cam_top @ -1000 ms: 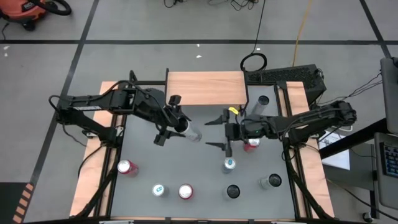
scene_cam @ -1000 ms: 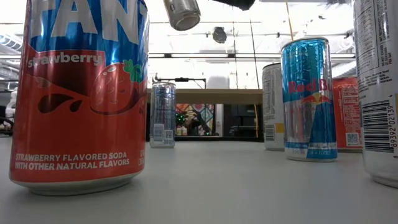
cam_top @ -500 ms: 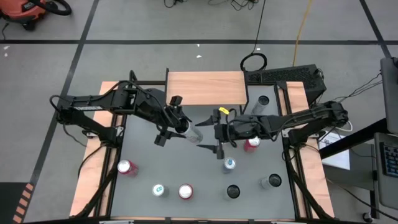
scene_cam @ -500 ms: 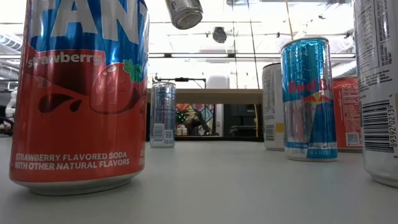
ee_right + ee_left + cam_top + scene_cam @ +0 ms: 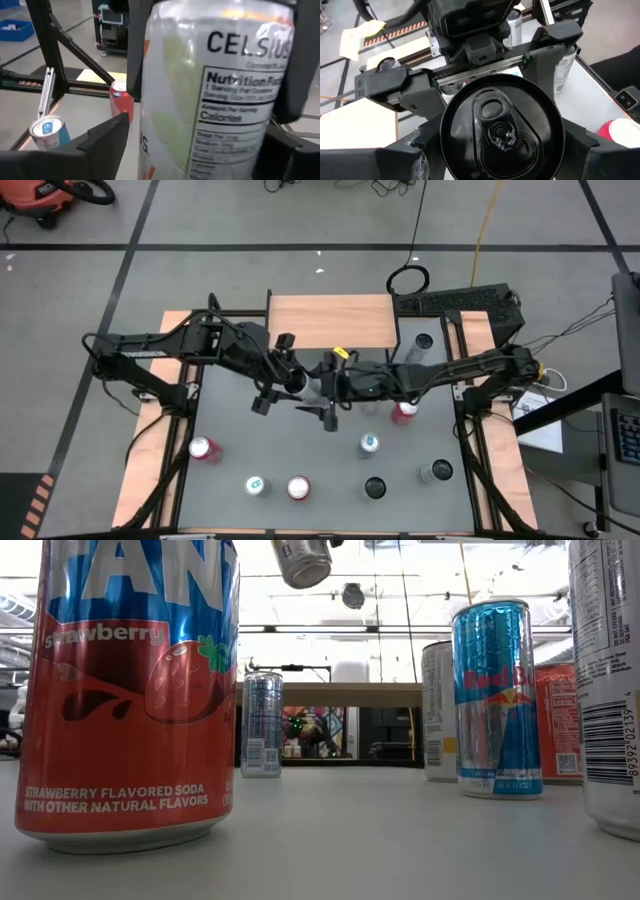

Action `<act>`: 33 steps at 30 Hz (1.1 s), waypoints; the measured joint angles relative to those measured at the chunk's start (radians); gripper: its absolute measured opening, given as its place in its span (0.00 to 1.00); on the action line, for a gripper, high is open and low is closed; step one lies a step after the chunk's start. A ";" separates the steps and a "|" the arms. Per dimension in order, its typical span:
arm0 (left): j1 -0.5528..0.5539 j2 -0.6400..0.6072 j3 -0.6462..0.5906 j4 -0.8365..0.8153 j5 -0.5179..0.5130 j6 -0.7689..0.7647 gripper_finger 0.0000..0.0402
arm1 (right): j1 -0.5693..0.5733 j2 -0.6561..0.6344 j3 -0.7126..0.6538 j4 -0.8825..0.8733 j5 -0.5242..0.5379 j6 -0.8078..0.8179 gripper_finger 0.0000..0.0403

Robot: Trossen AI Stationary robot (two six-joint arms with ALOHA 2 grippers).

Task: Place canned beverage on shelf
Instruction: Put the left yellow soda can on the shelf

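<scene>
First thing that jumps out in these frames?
Mid-table, both arms meet over one can: the left end effector holds a pale Celsius can in the air while the right end effector straddles it, open. In the low view a huge strawberry Fanta can fills the foreground. The wooden shelf at the table's far edge holds no cans.

The big red can (image 5: 130,690) in the low view reads "strawberry" and "STRAWBERRY FLAVORED SODA WITH OTHER NATURAL FLAVORS". The slim blue and silver can (image 5: 495,700) says "Red Bull". The pale can (image 5: 215,95) in the right wrist view reads "CELSIUS", "Nutrition Facts" and "Calories".
</scene>
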State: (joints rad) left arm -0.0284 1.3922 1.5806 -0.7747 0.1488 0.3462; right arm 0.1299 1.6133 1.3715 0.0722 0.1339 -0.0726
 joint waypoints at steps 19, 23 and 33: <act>-0.016 0.000 0.000 -0.008 -0.055 -0.048 0.65 | -0.001 -0.007 0.011 -0.078 0.000 -0.031 0.55; -0.037 0.000 0.000 0.040 -0.081 -0.056 0.73 | 0.000 -0.030 0.011 -0.115 -0.026 -0.057 0.55; -0.126 -0.004 0.001 0.112 -0.229 -0.212 0.89 | -0.001 -0.040 0.008 -0.259 -0.147 -0.028 0.54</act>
State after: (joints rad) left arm -0.1546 1.3884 1.5818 -0.6626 -0.0803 0.1344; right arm 0.1291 1.5734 1.3799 -0.1871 -0.0129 -0.1001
